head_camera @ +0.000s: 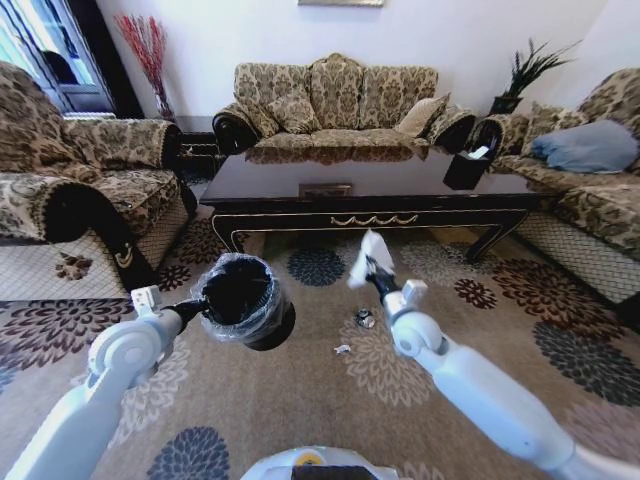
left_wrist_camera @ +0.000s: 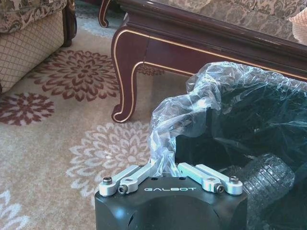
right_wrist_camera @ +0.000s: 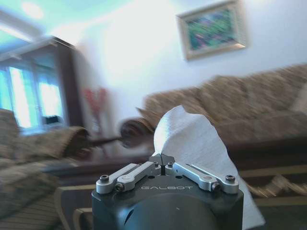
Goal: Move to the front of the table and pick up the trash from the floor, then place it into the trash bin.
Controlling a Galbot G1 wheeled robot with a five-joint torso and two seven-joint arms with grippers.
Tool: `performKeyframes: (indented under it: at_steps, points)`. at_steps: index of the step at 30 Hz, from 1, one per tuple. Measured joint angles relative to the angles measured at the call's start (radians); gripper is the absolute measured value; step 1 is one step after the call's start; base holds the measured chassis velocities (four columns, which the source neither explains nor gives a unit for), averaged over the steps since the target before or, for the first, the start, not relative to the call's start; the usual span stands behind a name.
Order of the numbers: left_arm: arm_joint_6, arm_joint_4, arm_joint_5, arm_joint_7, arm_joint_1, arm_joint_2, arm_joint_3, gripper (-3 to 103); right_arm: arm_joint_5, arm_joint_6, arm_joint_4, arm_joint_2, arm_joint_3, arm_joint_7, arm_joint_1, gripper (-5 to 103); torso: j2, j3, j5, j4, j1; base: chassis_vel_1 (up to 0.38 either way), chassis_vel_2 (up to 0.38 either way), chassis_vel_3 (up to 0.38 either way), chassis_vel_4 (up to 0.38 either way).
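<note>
1. The trash bin [head_camera: 243,298] is held off the floor [head_camera: 330,420] by the left claw [head_camera: 197,308], at lower left of centre in the head view. In the left wrist view the left claw [left_wrist_camera: 165,165] is seen clenched on the clear plastic liner [left_wrist_camera: 201,103] at the bin's rim; the bin is judged to be carried this way so that its mouth can be presented to the other arm.

2. The bin's mouth is open upward, which is judged to ease a drop from the right side.

3. The white paper sheet [head_camera: 370,257] is gripped by the right claw [head_camera: 374,274], raised above the carpet just right of centre. In the right wrist view the right claw [right_wrist_camera: 161,159] is seen clenched on the lower edge of the sheet [right_wrist_camera: 192,143], so that the sheet stands up above the fingers.

4. The sheet is held apart from the bin, to its right and higher up; it is not yet over the opening.

5. The foil wad [head_camera: 364,318] and a small white scrap [head_camera: 342,349] lie on the carpet below the right arm, between the bin and the right forearm; this part of the task is judged outstanding.

6. The table [head_camera: 370,195] stands across the upper middle of the frame, beyond both claws.
</note>
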Motion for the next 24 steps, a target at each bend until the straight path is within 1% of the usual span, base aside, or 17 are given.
performKeyframes:
  at_steps: [2, 4, 5, 8, 9, 12, 14, 17, 18, 19, 20, 22, 24]
  points:
    - [0.000, 0.011, 0.001, 0.000, -0.005, -0.004, 0.010, 2, 0.000, 0.040, 0.007, -0.010, -0.050, -0.052, 0.064, 0, 0.000, 0.000, 0.0002, -0.0003, 0.000, 0.000, 0.000, 0.000, 0.000]
    - [0.000, 0.026, 0.008, 0.001, -0.009, -0.010, 0.022, 2, 0.000, 0.063, 0.009, -0.008, -0.091, -0.087, 0.117, 0, 0.000, 0.000, 0.0001, -0.0002, 0.000, 0.000, 0.000, 0.000, 0.000]
    - [0.000, 0.026, 0.008, 0.001, -0.009, -0.010, 0.022, 2, 0.000, 0.063, 0.009, -0.008, -0.091, -0.087, 0.117, 0, 0.000, 0.000, 0.0001, -0.0002, 0.000, 0.000, 0.000, 0.000, 0.000]
    - [0.000, 0.044, 0.014, 0.001, -0.021, -0.017, 0.039, 2, 0.007, 0.078, 0.009, -0.002, -0.168, -0.107, 0.216, 0, 0.000, 0.000, 0.0000, 0.0001, 0.000, 0.000, 0.000, 0.000, 0.000]
    - [0.000, 0.044, 0.014, 0.001, -0.021, -0.017, 0.039, 2, 0.007, 0.078, 0.009, -0.002, -0.168, -0.107, 0.216, 0, 0.000, 0.000, 0.0000, 0.0001, 0.000, 0.000, 0.000, 0.000, 0.000]
    - [0.000, 0.058, 0.013, 0.001, -0.040, -0.024, 0.051, 2, 0.011, 0.083, 0.011, 0.005, -0.263, -0.141, 0.355, 0, 0.000, 0.000, 0.0000, -0.0003, 0.000, 0.000, 0.000, 0.000, 0.000]
    - [0.000, 0.060, 0.012, 0.001, -0.042, -0.025, 0.052, 2, 0.011, 0.083, 0.012, 0.007, -0.274, -0.144, 0.371, 0, 0.000, 0.000, 0.0000, -0.0003, 0.000, 0.000, 0.000, 0.000, 0.000]
    - [0.000, 0.081, 0.009, 0.002, -0.057, -0.031, 0.058, 2, 0.025, 0.097, 0.019, 0.045, -0.379, -0.158, 0.492, 0, 0.000, 0.000, -0.0001, 0.0002, 0.000, 0.000, 0.000, 0.000, 0.000]
    - [0.000, 0.081, 0.009, 0.002, -0.057, -0.031, 0.058, 2, 0.025, 0.097, 0.019, 0.045, -0.379, -0.158, 0.492, 0, 0.000, 0.000, -0.0001, 0.0002, 0.000, 0.000, 0.000, 0.000, 0.000]
    - [0.000, 0.085, 0.008, 0.002, -0.062, -0.035, 0.059, 2, 0.025, 0.105, 0.015, 0.056, -0.401, -0.165, 0.511, 0, 0.000, 0.000, -0.0001, 0.0002, 0.000, 0.000, 0.000, 0.000, 0.000]
    - [0.000, 0.092, 0.006, 0.002, -0.076, -0.042, 0.061, 2, 0.023, 0.122, -0.004, 0.080, -0.447, -0.178, 0.542, 0, 0.000, 0.000, -0.0001, 0.0002, 0.000, 0.000, 0.000, 0.000, 0.000]
    - [0.000, 0.096, 0.005, 0.003, -0.082, -0.044, 0.063, 2, 0.022, 0.127, -0.014, 0.092, -0.467, -0.181, 0.553, 0, 0.000, 0.000, -0.0001, 0.0001, 0.000, 0.000, 0.000, 0.000, 0.000]
    - [0.000, 0.107, 0.001, 0.004, -0.098, -0.048, 0.065, 2, 0.019, 0.134, -0.046, 0.132, -0.514, -0.184, 0.574, 0, 0.000, 0.000, 0.0000, -0.0005, 0.000, 0.000, 0.000, 0.000, 0.000]
